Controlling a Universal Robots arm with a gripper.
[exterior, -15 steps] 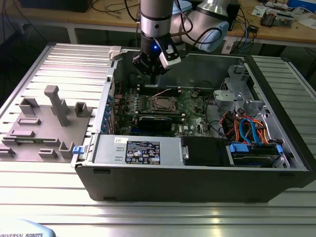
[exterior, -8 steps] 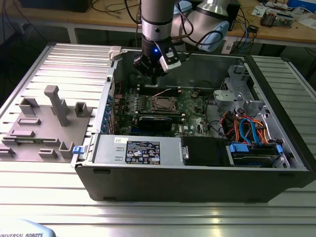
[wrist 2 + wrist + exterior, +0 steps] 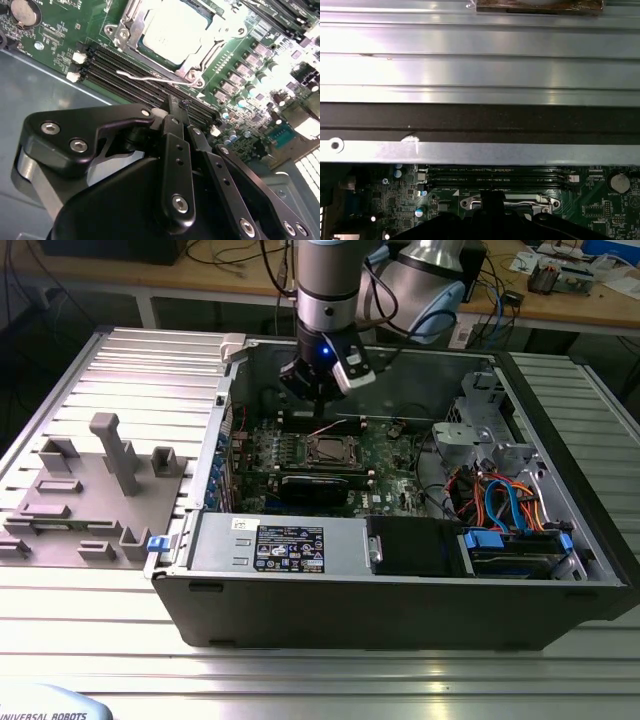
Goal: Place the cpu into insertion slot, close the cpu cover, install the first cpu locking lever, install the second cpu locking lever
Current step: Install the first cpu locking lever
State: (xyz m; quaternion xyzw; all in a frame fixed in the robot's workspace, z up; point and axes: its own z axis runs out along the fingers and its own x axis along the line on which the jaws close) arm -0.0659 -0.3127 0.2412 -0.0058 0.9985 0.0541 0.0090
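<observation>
Cpu: seated in the insertion slot.
Cpu cover: apparently down.
Wire lever: unlatched.
Tool: fingers together, empty.

Arm reaching down into the open case

The arm descends nearly vertically in the exterior view, its wrist lit by a blue light — the gripper hangs at its end. In the second wrist view the black fingers sit pressed together — no gap between them.
</observation>
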